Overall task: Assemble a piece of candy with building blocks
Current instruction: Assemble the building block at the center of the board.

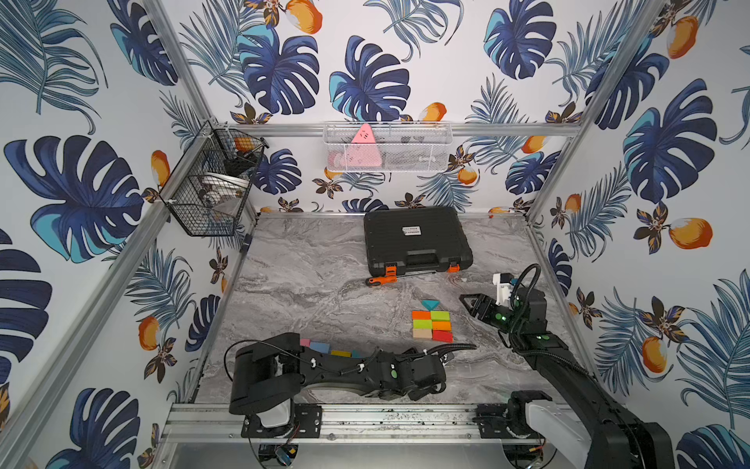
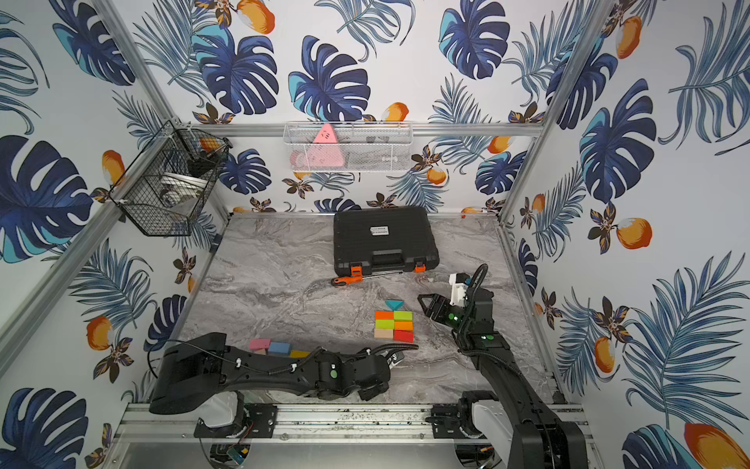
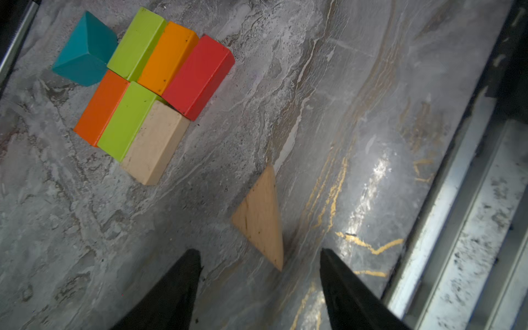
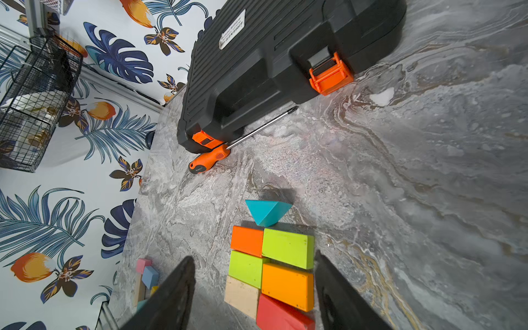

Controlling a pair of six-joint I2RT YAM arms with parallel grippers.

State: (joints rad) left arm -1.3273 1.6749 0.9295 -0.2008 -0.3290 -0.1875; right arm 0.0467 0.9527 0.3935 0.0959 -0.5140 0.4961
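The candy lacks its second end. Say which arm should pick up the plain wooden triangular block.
Left. The left arm's fingers, open, point at the plain wooden triangular block just ahead of them. The right arm's fingers face the rectangle of six coloured blocks instead.

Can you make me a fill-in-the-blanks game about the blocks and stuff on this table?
1. The triangle block touching the block rectangle is painted ____.
2. That rectangle is built from ____ blocks.
3. The open left gripper points at a plain wooden block shaped like a ____.
4. The screwdriver beside the black case has an ____ handle.
Missing words: teal, six, triangle, orange.
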